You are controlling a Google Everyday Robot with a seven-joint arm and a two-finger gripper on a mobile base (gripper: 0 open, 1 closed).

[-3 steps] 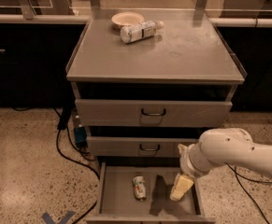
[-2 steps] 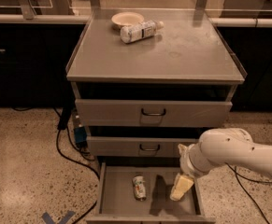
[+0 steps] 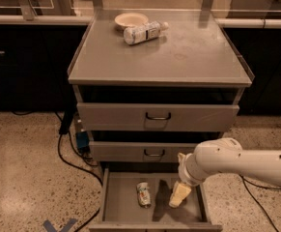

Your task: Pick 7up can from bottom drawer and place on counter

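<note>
The 7up can (image 3: 143, 194) lies on its side on the grey floor of the pulled-out bottom drawer (image 3: 120, 211), left of centre. My gripper (image 3: 180, 194) hangs over the right part of the drawer, on a white arm coming in from the right. It is a little to the right of the can and apart from it. The counter (image 3: 188, 57) is the broad grey top of the cabinet above.
A clear bottle with a white label (image 3: 142, 33) lies on the counter's far part beside a pale bowl (image 3: 131, 20). Two upper drawers with dark loop handles (image 3: 158, 116) are shut above. Cables and a blue box (image 3: 82, 140) lie on the floor at the left.
</note>
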